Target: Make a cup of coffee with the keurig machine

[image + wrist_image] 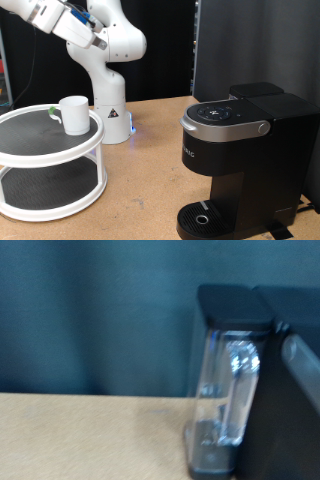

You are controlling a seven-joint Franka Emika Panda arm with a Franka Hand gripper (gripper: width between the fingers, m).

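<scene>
White ceramic cup (73, 114) sits on the top tier of a round white two-tier stand (30, 150) at the exterior view's left. Across the wooden surface (150, 175), at the right, stands the black keurig machine (235, 160), lid closed. The gripper is at the exterior view's upper left, its jaws shut; the blurry wrist view seems to show the machine's side (235, 380).

No legible text on anything except the partly legible brand name on the coffee machine
</scene>
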